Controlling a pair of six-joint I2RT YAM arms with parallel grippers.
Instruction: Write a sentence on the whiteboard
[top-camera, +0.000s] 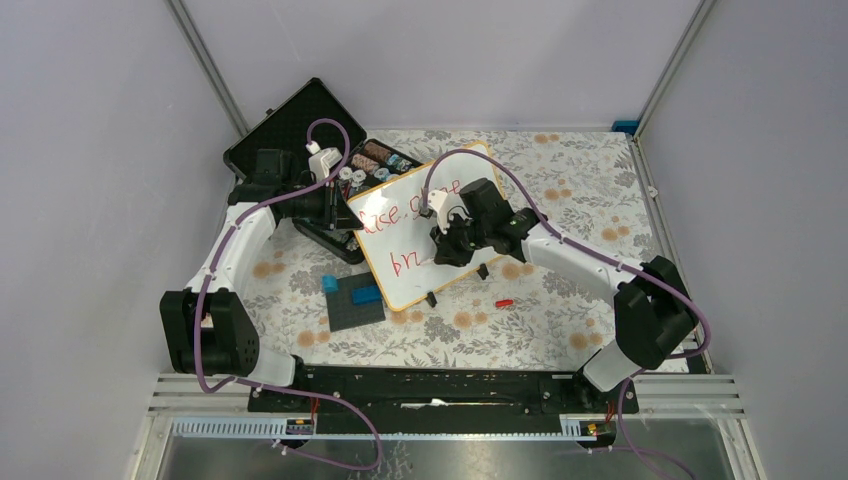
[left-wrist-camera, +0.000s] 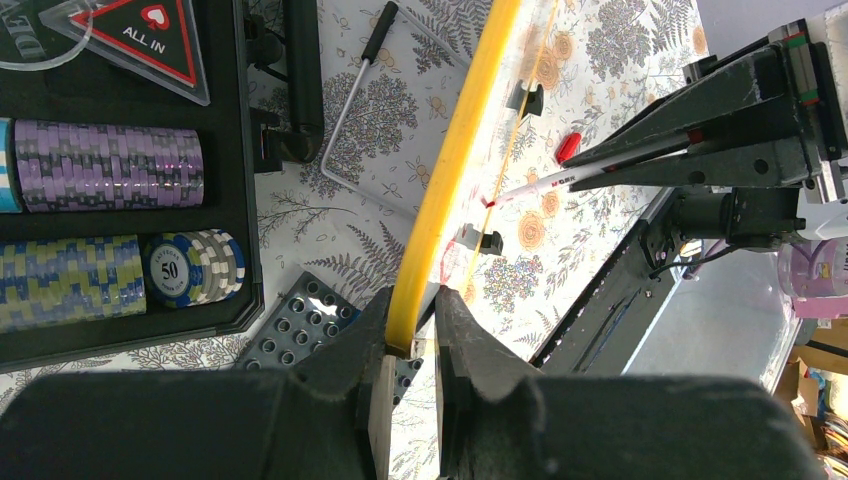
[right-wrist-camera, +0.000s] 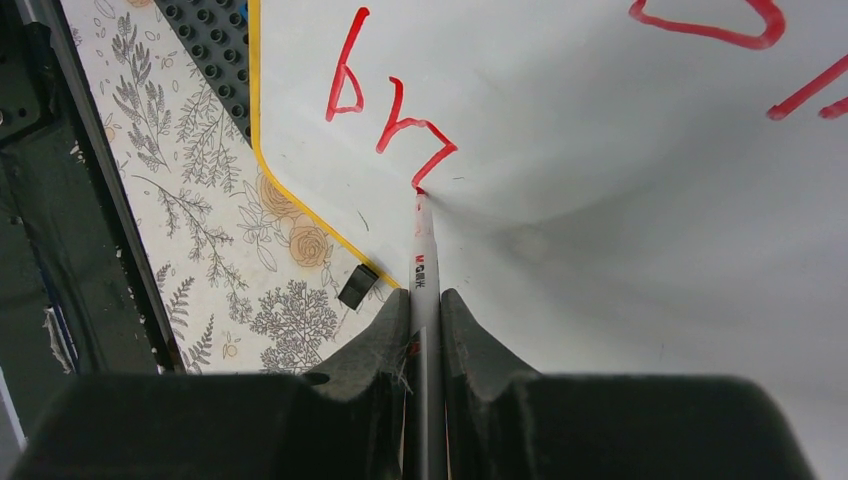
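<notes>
**Marker tip on the board, both claws clamped**

Top external: the whiteboard (top-camera: 402, 242) lies tilted near the middle of the flowered table (top-camera: 560, 170), its top left corner against an open black poker chip case (top-camera: 300, 125). The sentence (top-camera: 386, 214) runs in red in two lines; the right arm covers part of the upper line. The left gripper (top-camera: 345, 212) is at the board's left edge. The right gripper (top-camera: 447, 243) is over the board's middle. A red cap (top-camera: 503, 302) lies on the table just off the board's lower edge. A grey studded plate (top-camera: 355, 303) with blue blocks (top-camera: 366, 294) lies by the board's lower left corner.

Left wrist: the left gripper (left-wrist-camera: 412, 312) is closed tight on the board's yellowish frame (left-wrist-camera: 455, 150), one finger on each side. Beyond the frame, the right gripper (left-wrist-camera: 625, 160) pinches a white marker (left-wrist-camera: 560, 180), with its red tip at the board. Chip stacks (left-wrist-camera: 110, 165) fill the case.

Right wrist: the right gripper (right-wrist-camera: 425, 312) is clamped on the marker (right-wrist-camera: 423, 255). Its tip touches the white surface (right-wrist-camera: 620, 200) at the end of a red stroke, after the letters "br" (right-wrist-camera: 390, 105). One black foot (right-wrist-camera: 356, 287) sticks out under the frame.
</notes>
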